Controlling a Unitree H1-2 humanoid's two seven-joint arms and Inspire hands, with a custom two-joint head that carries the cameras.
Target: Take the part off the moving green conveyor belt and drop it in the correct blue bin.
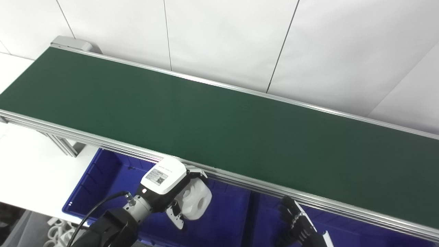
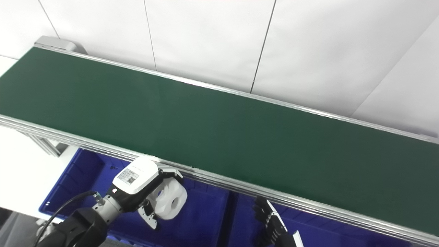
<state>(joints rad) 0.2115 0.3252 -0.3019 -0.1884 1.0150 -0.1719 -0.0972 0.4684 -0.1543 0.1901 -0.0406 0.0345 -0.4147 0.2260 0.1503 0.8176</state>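
Part: white plastic part (image 1: 194, 200) with a round hole in its side, held in the left hand, up off the belt and over the left blue bin.
Left hand: white-backed hand (image 1: 171, 190) coming in from the lower left, a label on its back; its fingers (image 1: 196, 172) are clamped on the part, one curled over the top, another finger reaching down past the underside.
Left blue bin: the bin (image 1: 92, 181) lies below and behind the fingers of the left hand, under the near rail of the belt; its inner wall is ribbed.
Right hand: dark hand (image 1: 296, 221) at the lower edge, to the right of the left hand's fingers and well apart from the part; its fingers point up toward the belt rail and hold nothing. Only part of it shows, so whether they are spread or together cannot be told.
Right blue bin: a second bin (image 1: 346, 223) sits behind the right hand's fingers, beside the first bin.
Belt: green belt (image 1: 219, 127) runs across above both hands, framed by silver rails; its surface is bare.
Table: white table (image 1: 31, 171) to the left of the left hand's fingers, under the belt's legs.
Wall: white panels (image 1: 223, 37) beyond the belt.
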